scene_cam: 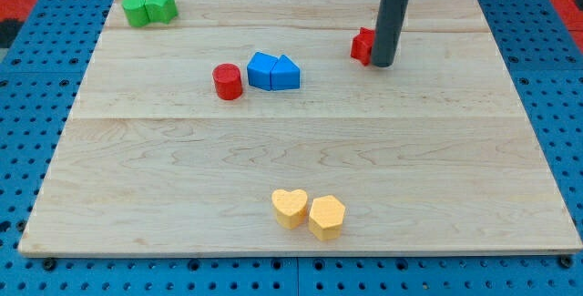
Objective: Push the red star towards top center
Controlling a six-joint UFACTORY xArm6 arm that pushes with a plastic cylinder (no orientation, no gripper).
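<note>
The red star (363, 45) lies on the wooden board right of centre in the upper part of the view; its right side is hidden behind my rod. My tip (383, 64) rests on the board right against the star's right side, slightly below it. The rod rises straight up out of the view's top.
A red cylinder (228, 81) stands left of centre, with two touching blue blocks (272, 72) just to its right. Two green blocks (150, 8) sit at the top left corner. A yellow heart (291, 208) and a yellow hexagon (326, 217) lie near the bottom edge.
</note>
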